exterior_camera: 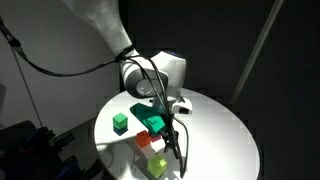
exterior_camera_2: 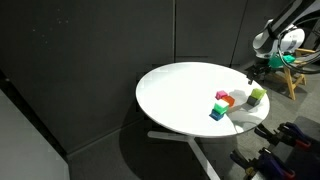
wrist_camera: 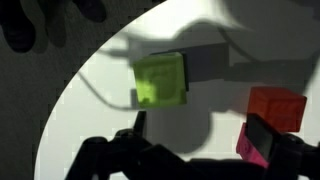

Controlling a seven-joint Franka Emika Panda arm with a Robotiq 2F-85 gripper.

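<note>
My gripper (wrist_camera: pixel 200 135) is open and empty, hovering above the round white table (wrist_camera: pixel 90 120). In the wrist view a lime-green cube (wrist_camera: pixel 160 79) lies just beyond the left finger. A red cube (wrist_camera: pixel 276 107) and a magenta block (wrist_camera: pixel 250 147) lie by the right finger, and the finger partly hides the magenta block. Nothing is between the fingers. In an exterior view the gripper (exterior_camera: pixel 162 135) hangs over the red cube (exterior_camera: pixel 145 142) and the lime cube (exterior_camera: pixel 155 165). In an exterior view it (exterior_camera_2: pixel 260 68) is above the lime cube (exterior_camera_2: pixel 257 96).
A darker green cube (exterior_camera: pixel 121 123) sits apart near the table's edge. A blue block (exterior_camera_2: pixel 217 113), a green block (exterior_camera_2: pixel 226 103) and a pink block (exterior_camera_2: pixel 222 95) cluster near the rim. A black cable (exterior_camera: pixel 178 150) hangs from the arm. Black wall panels surround the table.
</note>
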